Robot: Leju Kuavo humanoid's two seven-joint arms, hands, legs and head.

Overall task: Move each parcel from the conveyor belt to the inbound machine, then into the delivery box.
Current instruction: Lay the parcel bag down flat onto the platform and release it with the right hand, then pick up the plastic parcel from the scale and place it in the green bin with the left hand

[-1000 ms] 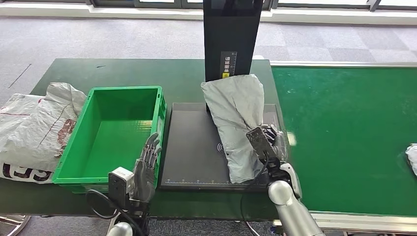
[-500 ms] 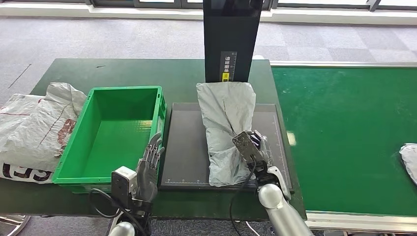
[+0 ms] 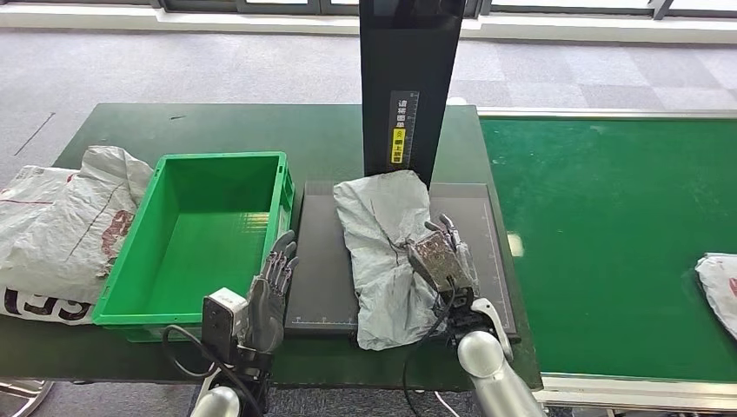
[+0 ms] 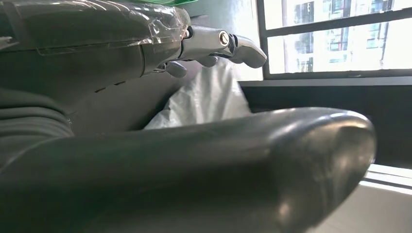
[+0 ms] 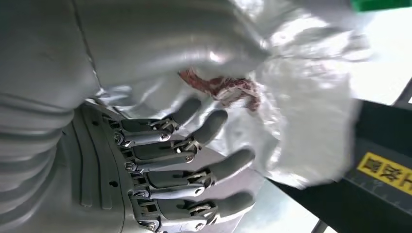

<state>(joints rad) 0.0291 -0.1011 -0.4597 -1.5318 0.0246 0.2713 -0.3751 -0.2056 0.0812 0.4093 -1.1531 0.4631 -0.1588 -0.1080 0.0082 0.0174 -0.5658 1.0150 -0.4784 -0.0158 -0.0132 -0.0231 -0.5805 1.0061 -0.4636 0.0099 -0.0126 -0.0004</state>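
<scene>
Parcel (image 3: 387, 248) sits on inbound machine (image 3: 335, 261), right hand (image 3: 439, 261) open against it (fingers half hidden); next: green box (image 3: 204, 230). Left hand (image 3: 269, 291) is spread wide, empty.

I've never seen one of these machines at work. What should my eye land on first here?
First, the crumpled grey parcel lying on the dark inbound machine in the middle, with the robot's right hand resting on it. Just left of that sits a bright green delivery box, with nothing in it, and the left hand hovers open by its near corner. Far right, another parcel waits on the green conveyor belt.
</scene>
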